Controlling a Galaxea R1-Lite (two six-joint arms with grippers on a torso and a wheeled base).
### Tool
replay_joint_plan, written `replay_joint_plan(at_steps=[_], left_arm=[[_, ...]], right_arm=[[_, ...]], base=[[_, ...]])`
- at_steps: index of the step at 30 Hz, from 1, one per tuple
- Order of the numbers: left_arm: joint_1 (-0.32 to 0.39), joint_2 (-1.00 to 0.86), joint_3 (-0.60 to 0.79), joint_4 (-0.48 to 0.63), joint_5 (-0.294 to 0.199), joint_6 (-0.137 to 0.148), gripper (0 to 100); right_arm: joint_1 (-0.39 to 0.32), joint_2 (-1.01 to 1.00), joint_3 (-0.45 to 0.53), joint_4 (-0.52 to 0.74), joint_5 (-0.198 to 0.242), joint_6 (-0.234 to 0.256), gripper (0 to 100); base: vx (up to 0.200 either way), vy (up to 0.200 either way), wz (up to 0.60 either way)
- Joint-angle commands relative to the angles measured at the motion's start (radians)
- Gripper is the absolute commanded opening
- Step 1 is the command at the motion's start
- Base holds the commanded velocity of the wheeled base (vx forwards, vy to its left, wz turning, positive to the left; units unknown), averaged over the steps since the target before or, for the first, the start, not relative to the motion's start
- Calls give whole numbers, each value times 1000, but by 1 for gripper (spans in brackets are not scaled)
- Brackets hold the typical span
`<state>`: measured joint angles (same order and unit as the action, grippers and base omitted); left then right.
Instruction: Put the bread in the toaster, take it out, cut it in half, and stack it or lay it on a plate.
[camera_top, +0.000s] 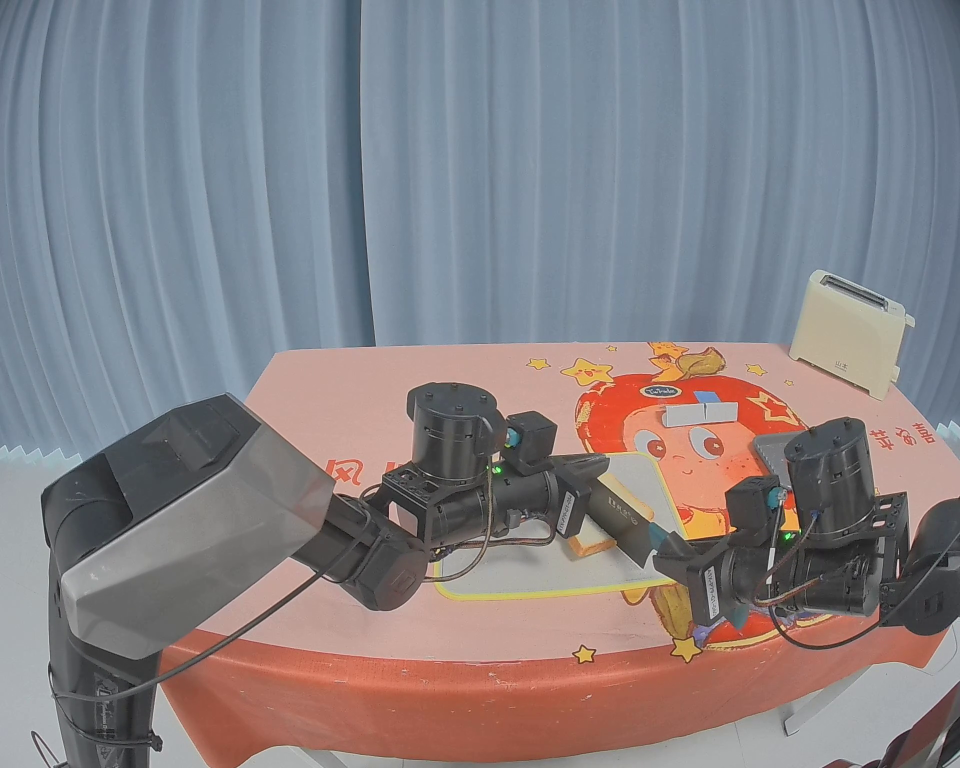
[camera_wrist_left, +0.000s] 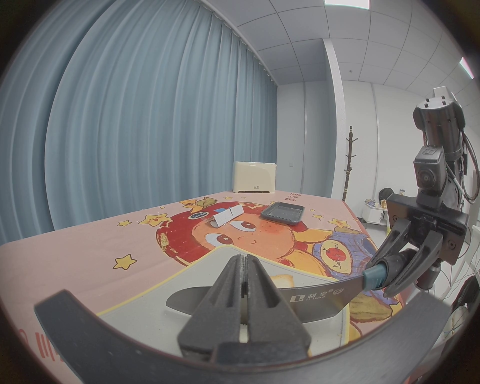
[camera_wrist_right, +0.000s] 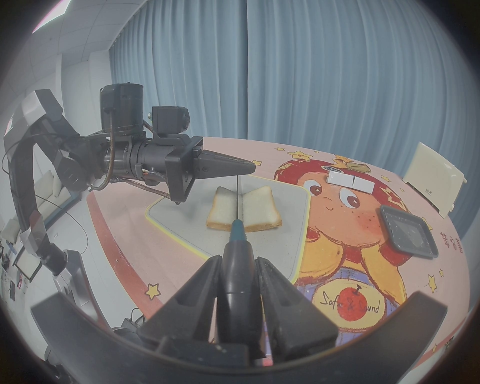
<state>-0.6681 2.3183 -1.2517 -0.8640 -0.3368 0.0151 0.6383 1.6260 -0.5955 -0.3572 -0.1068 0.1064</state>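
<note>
- The bread (camera_wrist_right: 260, 207) lies flat on the board (camera_wrist_right: 185, 222), a pale square slice with a tan crust. It looks soft and spongy, and any browning is too faint to judge.
- The knife (camera_wrist_left: 312, 299) stands edge-down across the middle of the slice. Its broad steel blade is smooth and dull grey, and its handle is dark with a teal collar.
- I cannot tell how deep the blade has gone, or whether the slice is already parted.
- The right gripper (camera_wrist_right: 238, 262) is clenched around the knife handle, low over the near edge of the table.
- The left gripper (camera_wrist_right: 245, 167) has its tapered black fingers pressed together with nothing between them. The tip is right at the blade's spine above the bread, but I cannot tell whether it touches.
- The board is a thin grey sheet with rounded corners and a yellow rim.
- The plate (camera_wrist_right: 406, 231) is a dark, shallow rectangular tray with nothing on it, well apart from the board.
- The toaster (camera_wrist_right: 434, 177) is a cream, smooth-sided box at the far corner with no bread in its slot.
- Judged from this, the toaster steps seem over and the cut is in hand. Finishing the halves and laying them on the plate is left.
</note>
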Motion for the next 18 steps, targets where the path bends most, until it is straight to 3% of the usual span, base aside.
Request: replay_joint_plan(at_steps=[1, 18], left_arm=[[-7, -4, 9, 8, -1, 0, 0], [5, -22, -66, 74, -1, -3, 0]], right_arm=[[0, -28, 5, 4, 1, -1, 0], [9, 41, -12, -12, -1, 10, 0]], base=[[0, 0, 0], [0, 0, 0]])
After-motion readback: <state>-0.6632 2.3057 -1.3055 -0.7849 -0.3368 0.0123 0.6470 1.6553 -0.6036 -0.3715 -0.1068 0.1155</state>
